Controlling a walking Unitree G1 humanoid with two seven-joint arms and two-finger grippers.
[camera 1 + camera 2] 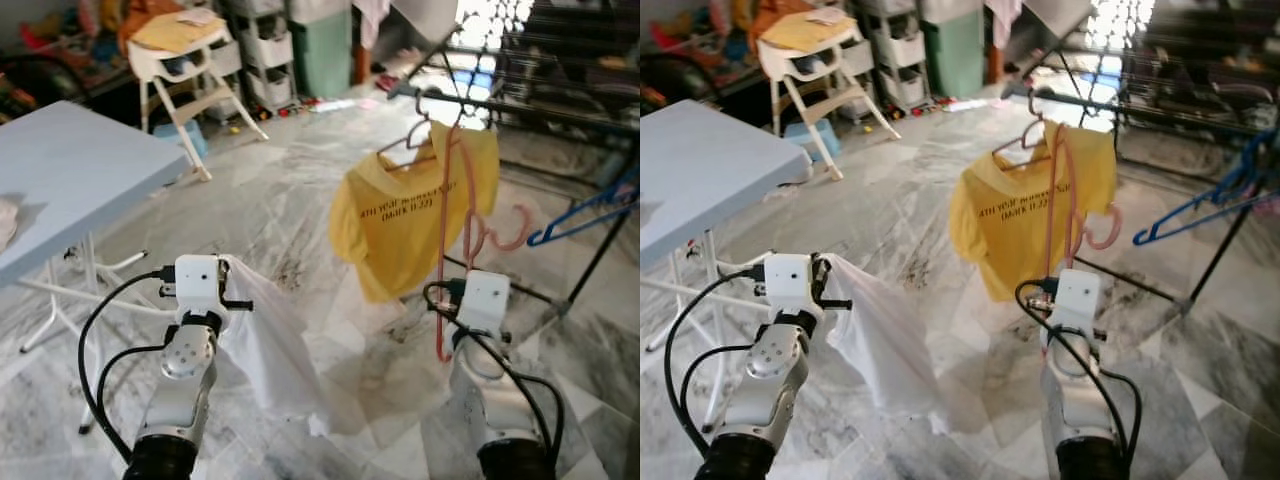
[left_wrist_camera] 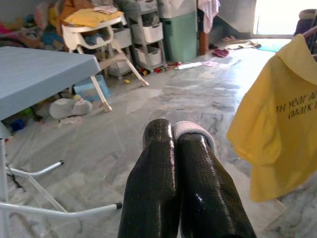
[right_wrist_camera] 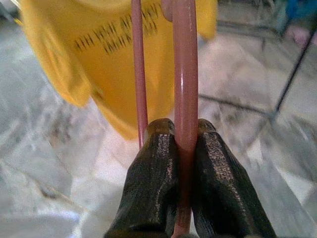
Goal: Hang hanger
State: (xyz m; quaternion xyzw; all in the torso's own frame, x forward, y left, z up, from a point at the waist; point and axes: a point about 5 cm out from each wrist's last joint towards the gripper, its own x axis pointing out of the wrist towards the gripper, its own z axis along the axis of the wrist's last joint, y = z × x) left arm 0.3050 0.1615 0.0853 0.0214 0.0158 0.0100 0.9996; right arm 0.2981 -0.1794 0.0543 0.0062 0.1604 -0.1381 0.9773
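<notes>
A light blue folding table (image 1: pixel 70 170) stands at the far left on a grey marble floor (image 1: pixel 290 200). Behind it, a white high chair (image 1: pixel 190 60) carries a yellow cloth, with storage drawers (image 1: pixel 265 45) and a green bin (image 1: pixel 322 50) further back.

The left gripper (image 2: pixel 176 136) is raised in front of the robot, its jaws clenched on a white cloth (image 1: pixel 265 345). A small grey-white fold of that cloth shows pinched between the black fingertips (image 2: pixel 158 144) in the left wrist view, and the rest hangs down toward the floor.

To the right of centre, a yellow T-shirt (image 1: pixel 400 225) with dark printed lettering hangs on a hanger from the bar of a dark drying rack (image 1: pixel 520 105).

The right gripper (image 3: pixel 184 136) is held up just in front of the shirt, its jaws grasping a pink plastic hanger (image 1: pixel 443 250). The hanger stands roughly upright, one thick pink bar clamped between the fingers and a thinner bar running beside it. Its curved hook end (image 1: pixel 505 230) points to the right, near the rack but not on it.

At the far right, a blue hanger (image 1: pixel 585 215) hangs by the rack's leg.
</notes>
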